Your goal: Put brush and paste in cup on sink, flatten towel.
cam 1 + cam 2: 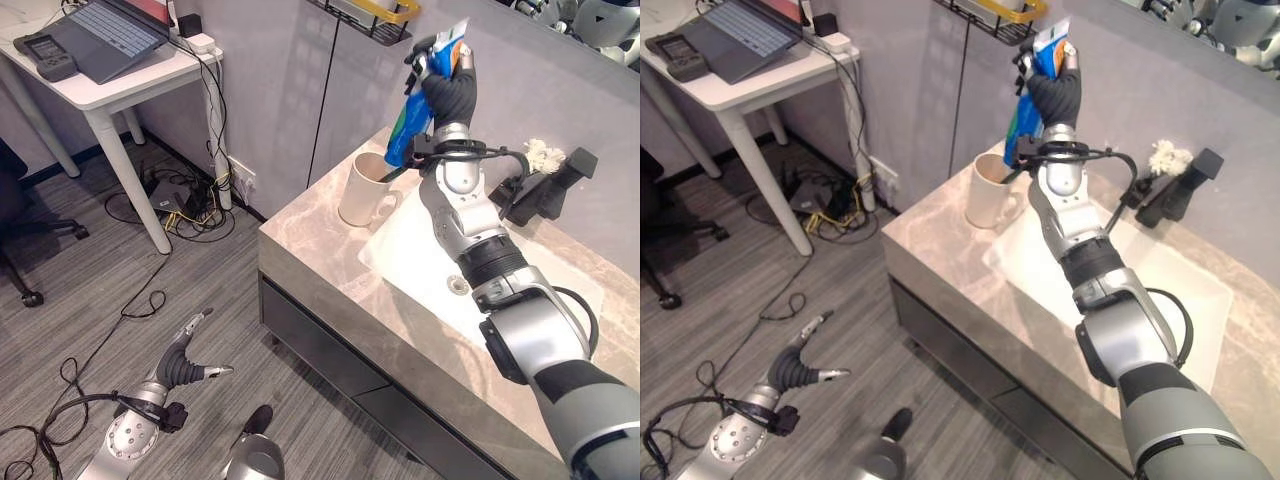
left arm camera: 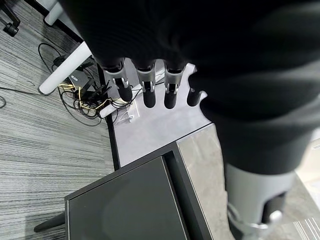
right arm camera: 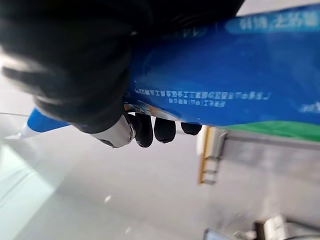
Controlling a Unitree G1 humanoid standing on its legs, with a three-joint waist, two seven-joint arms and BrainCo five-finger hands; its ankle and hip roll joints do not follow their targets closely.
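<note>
My right hand [image 1: 450, 95] is raised over the back left of the sink, shut on a blue and green toothpaste tube [image 1: 412, 125]. In the right wrist view the tube [image 3: 225, 75] lies across the palm with the fingertips [image 3: 145, 130] curled under it. Its lower end hangs just above the rim of a cream mug [image 1: 362, 190], which stands on the marble counter [image 1: 310, 240] beside the white basin [image 1: 420, 260]. White flowers stand at the back by the black faucet [image 1: 545, 190]. My left hand [image 1: 180, 365] hangs low over the floor with relaxed, empty fingers [image 2: 145, 92].
A dark cabinet front [image 1: 320, 340] sits under the counter. On the wall above the mug is a wire shelf [image 1: 380, 20]. At the far left stands a white desk [image 1: 100, 80] with a laptop [image 1: 100, 35], and cables [image 1: 180, 200] lie tangled on the floor.
</note>
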